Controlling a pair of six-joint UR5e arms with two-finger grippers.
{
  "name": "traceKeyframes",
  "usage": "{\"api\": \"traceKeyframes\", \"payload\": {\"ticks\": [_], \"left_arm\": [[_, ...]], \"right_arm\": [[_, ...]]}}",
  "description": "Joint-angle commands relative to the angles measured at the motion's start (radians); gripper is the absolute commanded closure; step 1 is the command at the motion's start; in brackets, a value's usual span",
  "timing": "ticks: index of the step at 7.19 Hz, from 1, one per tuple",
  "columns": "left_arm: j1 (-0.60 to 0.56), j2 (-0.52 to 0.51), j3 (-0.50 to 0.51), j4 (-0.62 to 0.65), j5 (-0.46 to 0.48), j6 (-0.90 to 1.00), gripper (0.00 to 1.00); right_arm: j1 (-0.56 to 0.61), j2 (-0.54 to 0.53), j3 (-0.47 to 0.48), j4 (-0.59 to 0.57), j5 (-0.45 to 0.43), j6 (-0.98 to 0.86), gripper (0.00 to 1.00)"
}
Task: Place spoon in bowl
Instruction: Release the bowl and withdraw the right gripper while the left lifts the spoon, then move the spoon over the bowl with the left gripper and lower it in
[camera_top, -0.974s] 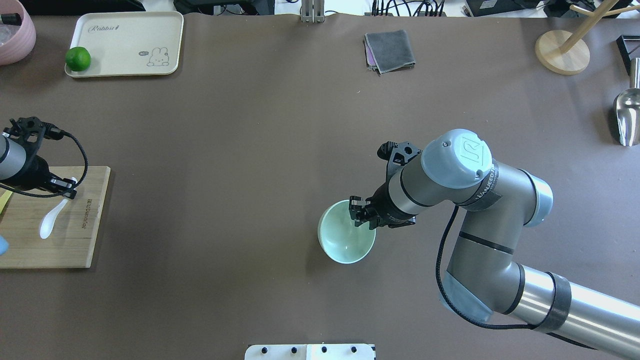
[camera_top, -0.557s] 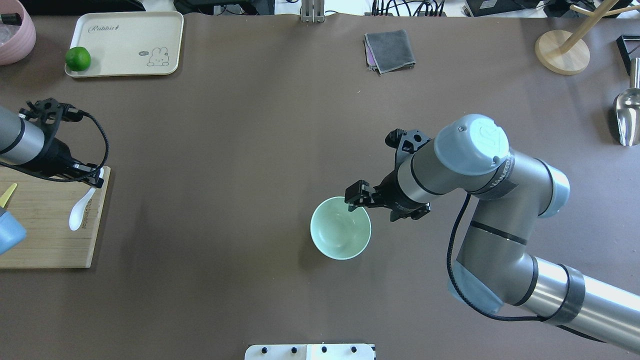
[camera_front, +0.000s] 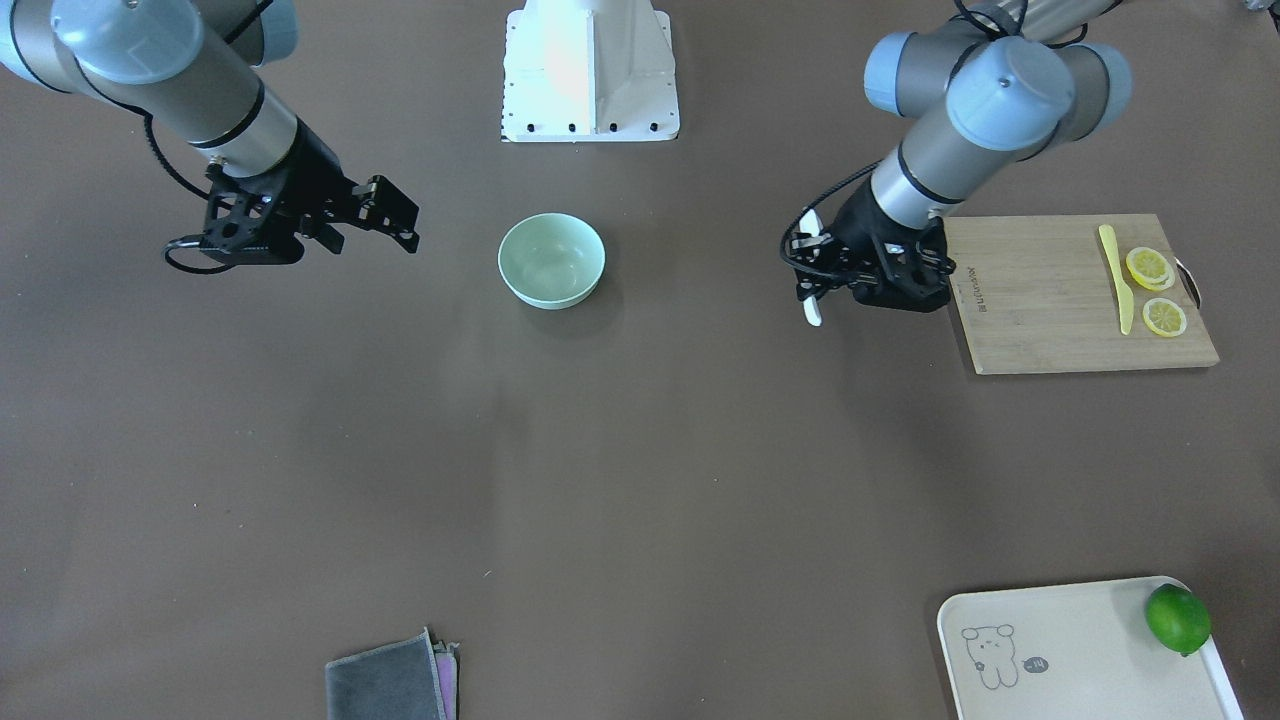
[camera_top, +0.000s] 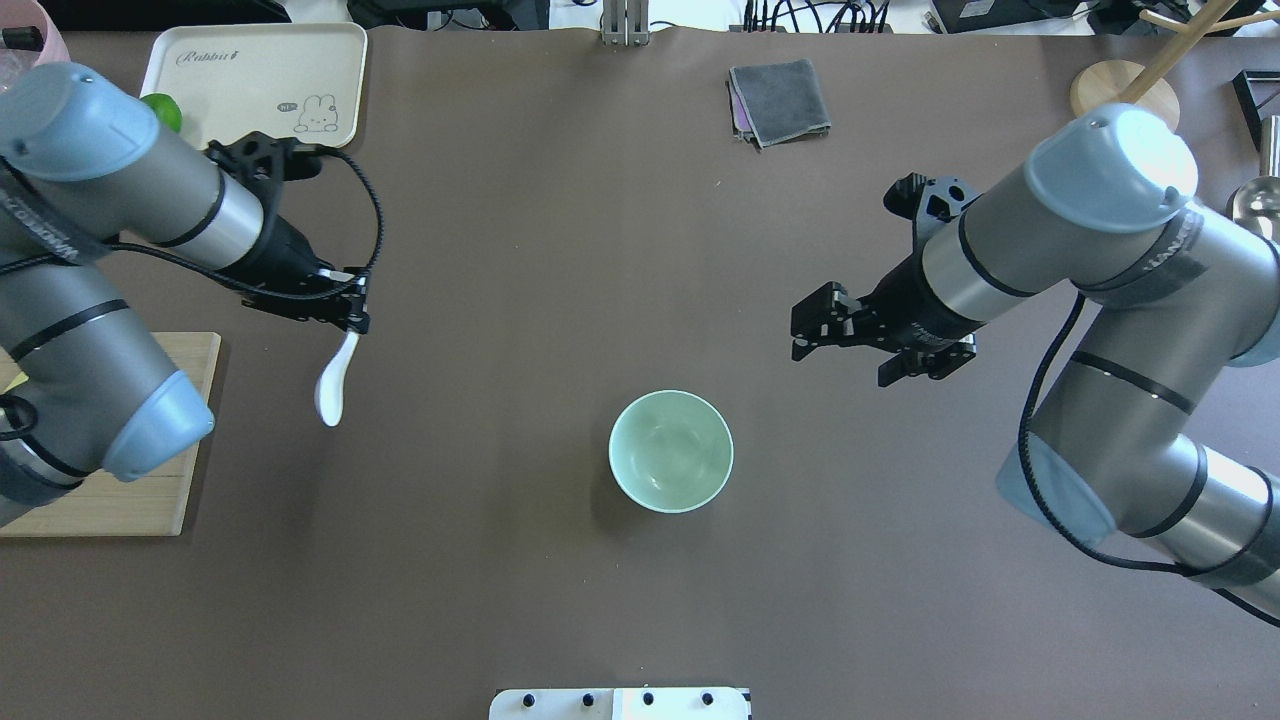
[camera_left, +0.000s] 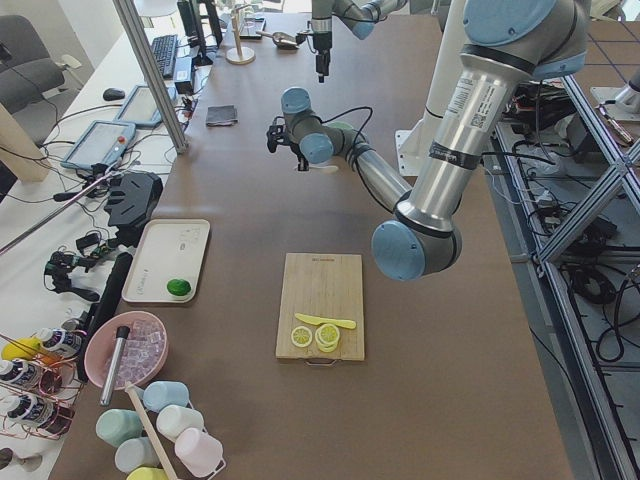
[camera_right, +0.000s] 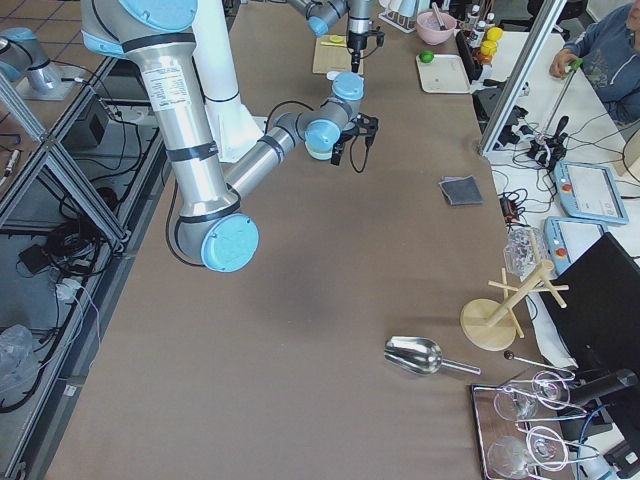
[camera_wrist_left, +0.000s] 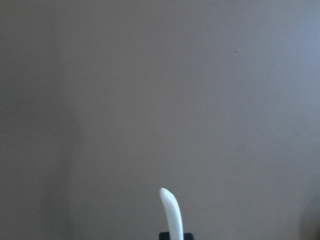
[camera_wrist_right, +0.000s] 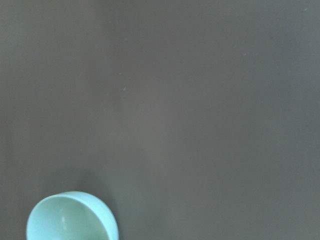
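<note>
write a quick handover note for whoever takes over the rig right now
Left gripper: shut on the spoon, gripped by the handle with the scoop sticking out sideways, above bare table between the cutting board and the bowl.
Right gripper: open and empty, off to the side of the bowl, not touching it.
Bowl: upright on the table, empty.
Done: spoon picked up and off the board.
Left: carry the spoon over the bowl, lower it in, release.

The spoon (camera_top: 333, 388) hangs between bowl (camera_top: 671, 451) and cutting board (camera_top: 145, 505).
</note>
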Motion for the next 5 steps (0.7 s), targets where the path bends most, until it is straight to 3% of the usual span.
{"api": "traceKeyframes", "payload": {"ticks": [1, 3, 5], "left_arm": [[0.127, -0.166, 0.071, 0.008, 0.130, -0.142, 1.00], [0.183, -0.301, 0.178, 0.005, 0.199, -0.234, 1.00], [0.232, -0.345, 0.234, -0.007, 0.241, -0.260, 1.00]], "right_arm": [[0.083, -0.109, -0.001, -0.002, 0.021, -0.195, 0.00], [0.140, -0.194, -0.004, 0.002, 0.023, -0.343, 0.00], [0.169, -0.252, 0.008, 0.013, 0.023, -0.383, 0.00]]}}
